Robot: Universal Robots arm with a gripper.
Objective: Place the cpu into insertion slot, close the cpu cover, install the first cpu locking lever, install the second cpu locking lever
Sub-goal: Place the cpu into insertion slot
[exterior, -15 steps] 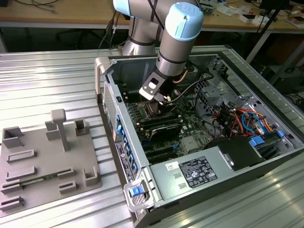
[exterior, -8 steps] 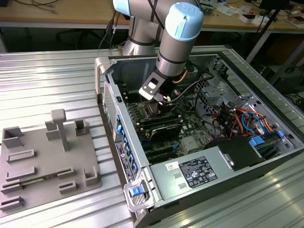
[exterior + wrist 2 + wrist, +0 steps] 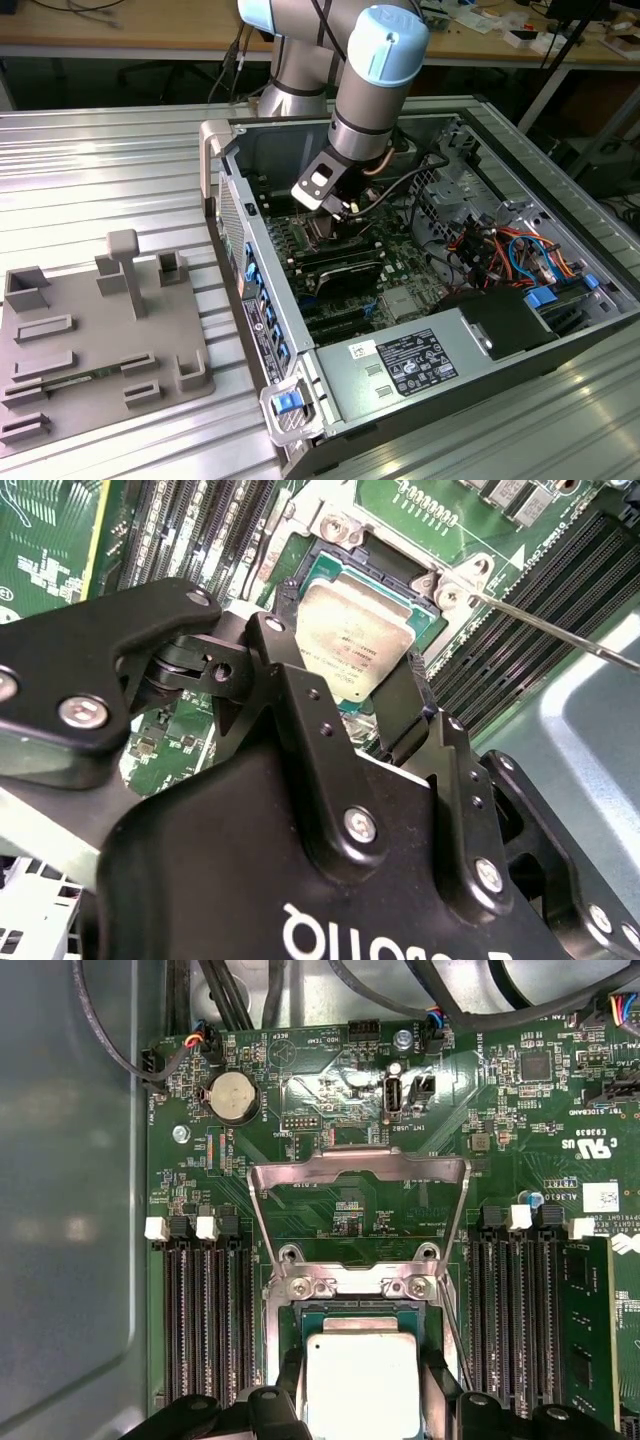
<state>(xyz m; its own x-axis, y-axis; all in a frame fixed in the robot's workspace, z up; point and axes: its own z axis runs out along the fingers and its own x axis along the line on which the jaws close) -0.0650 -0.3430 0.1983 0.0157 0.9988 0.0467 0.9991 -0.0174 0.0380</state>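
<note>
Gripper (image 3: 342,685): fingers (image 3: 290,695) narrowed onto two opposite edges of the cpu (image 3: 352,630), holding it level in the insertion slot (image 3: 385,560). Full seating cannot be confirmed. Beyond the slot, the cpu cover (image 3: 358,1163) is swung open on its hinge. A thin locking lever (image 3: 560,632) runs free beside the slot. In the exterior view, a grey fixture tray (image 3: 60,390) lies at 9 o'clock of the computer case (image 3: 400,370).

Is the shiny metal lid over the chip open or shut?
Open. The cover is folded back off the chip; green board shows through its window, and the chip lies bare.
</note>
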